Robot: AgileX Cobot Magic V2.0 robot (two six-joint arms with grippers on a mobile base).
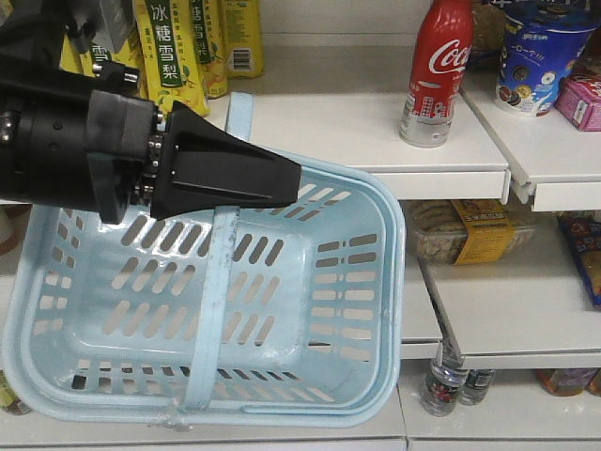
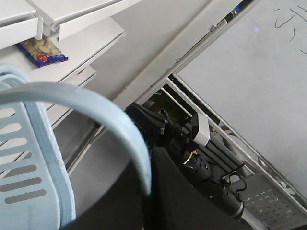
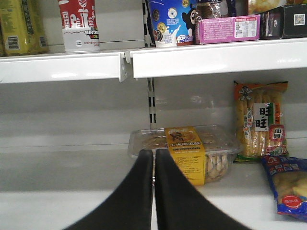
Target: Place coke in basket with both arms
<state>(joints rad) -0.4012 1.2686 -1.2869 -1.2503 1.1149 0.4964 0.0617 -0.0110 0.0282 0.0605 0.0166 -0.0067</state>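
- The coke (image 1: 437, 70) stands upright on the upper shelf (image 1: 357, 132), far and to the right, with nothing touching it
- A blue tub (image 1: 540, 56) stands on the next shelf section to its right, and yellow bottles (image 1: 174, 47) line the far left
- The basket (image 1: 390, 244) is tilted in front of the shelves, its open side facing the front camera; the coke is above and beyond its right corner, well apart from it
- The left gripper (image 1: 286, 178) reaches in from the left, its fingers tapering together to a single point with no gap showing
- The strap handle (image 1: 218, 272) runs behind that point; whether the claw pinches it cannot be told
- From the left wrist, the handle (image 2: 96, 110) arcs close across the view above the basket rim (image 2: 29, 143)
- The right gripper (image 3: 154, 153) has its two fingers pressed together, holding nothing
- It points at a clear snack tray (image 3: 184, 153) on the lower shelf (image 3: 72, 201), while the coke (image 3: 79, 24) sits above on the left
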